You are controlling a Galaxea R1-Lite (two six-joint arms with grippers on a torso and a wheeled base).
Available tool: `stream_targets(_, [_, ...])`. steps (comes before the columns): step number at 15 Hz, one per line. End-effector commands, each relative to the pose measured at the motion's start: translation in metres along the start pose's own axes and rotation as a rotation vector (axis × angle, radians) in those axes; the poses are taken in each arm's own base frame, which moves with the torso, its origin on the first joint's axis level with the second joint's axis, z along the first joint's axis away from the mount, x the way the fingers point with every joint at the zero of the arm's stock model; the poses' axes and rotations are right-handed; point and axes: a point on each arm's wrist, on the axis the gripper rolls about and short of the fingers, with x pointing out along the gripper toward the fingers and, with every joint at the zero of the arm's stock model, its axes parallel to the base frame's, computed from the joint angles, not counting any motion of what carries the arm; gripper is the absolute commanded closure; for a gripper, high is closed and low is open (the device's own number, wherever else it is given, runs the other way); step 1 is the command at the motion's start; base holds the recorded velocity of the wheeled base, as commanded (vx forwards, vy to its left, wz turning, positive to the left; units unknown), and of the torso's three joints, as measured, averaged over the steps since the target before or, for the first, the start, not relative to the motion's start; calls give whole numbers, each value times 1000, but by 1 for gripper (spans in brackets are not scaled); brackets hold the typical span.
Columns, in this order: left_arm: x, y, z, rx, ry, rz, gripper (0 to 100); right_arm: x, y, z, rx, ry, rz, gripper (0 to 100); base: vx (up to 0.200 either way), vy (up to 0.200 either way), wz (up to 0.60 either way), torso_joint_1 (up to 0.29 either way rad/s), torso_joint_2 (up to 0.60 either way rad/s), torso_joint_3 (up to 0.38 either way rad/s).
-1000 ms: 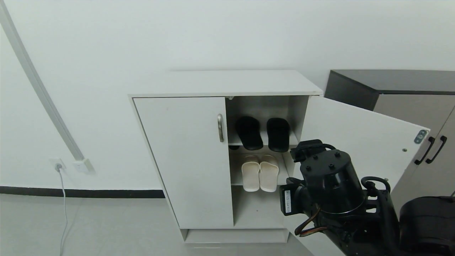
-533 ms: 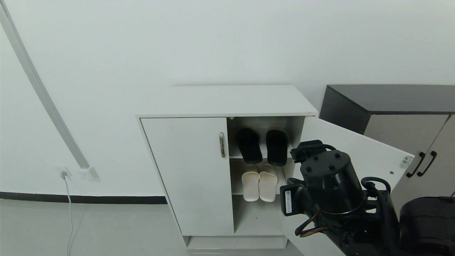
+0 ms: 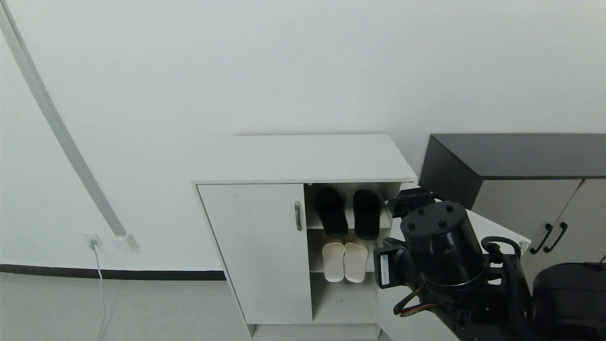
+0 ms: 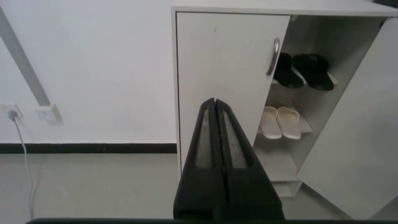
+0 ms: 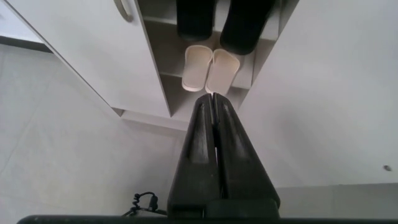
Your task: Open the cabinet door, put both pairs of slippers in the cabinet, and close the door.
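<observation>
Black slippers [image 3: 349, 213] on the upper shelf, white slippers [image 3: 344, 262] below, inside the cabinet [image 3: 312, 156]; right door [image 5: 323, 93] open — only closing is left. Left gripper [image 4: 215, 143] and right gripper [image 5: 213, 137] — jaws together, empty.

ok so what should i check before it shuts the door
1. Black slippers inside the cabinet: ok.
2. White slippers inside, below the black ones: ok.
3. Slipper heels clear of the door's swing: cannot tell; they seem to sit close to the front.
4. Left gripper and right gripper shut and empty: ok.
5. Right gripper placed on the right door: not ok; it points into the cabinet, with the open door beside it.
6. Left door shut: ok.
</observation>
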Motion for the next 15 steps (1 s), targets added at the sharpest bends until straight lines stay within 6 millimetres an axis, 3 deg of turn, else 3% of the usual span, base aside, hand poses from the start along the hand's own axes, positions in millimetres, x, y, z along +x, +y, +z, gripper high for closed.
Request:
stream_targets(1, [0,0,0,-1,2,-1,100,0,0,0,-1,0,0,100,0,0,0,237,-559,-320])
stream_targets(7, [0,0,0,-1,0,1,100,-1,-1,0,-1,0,-1,100,0,0,0,253,-577,-325])
stream_targets(15, [0,0,0,-1,2,1,100,-3,-1,1,4,-4,5,100,0,0,0,177,-395,-217])
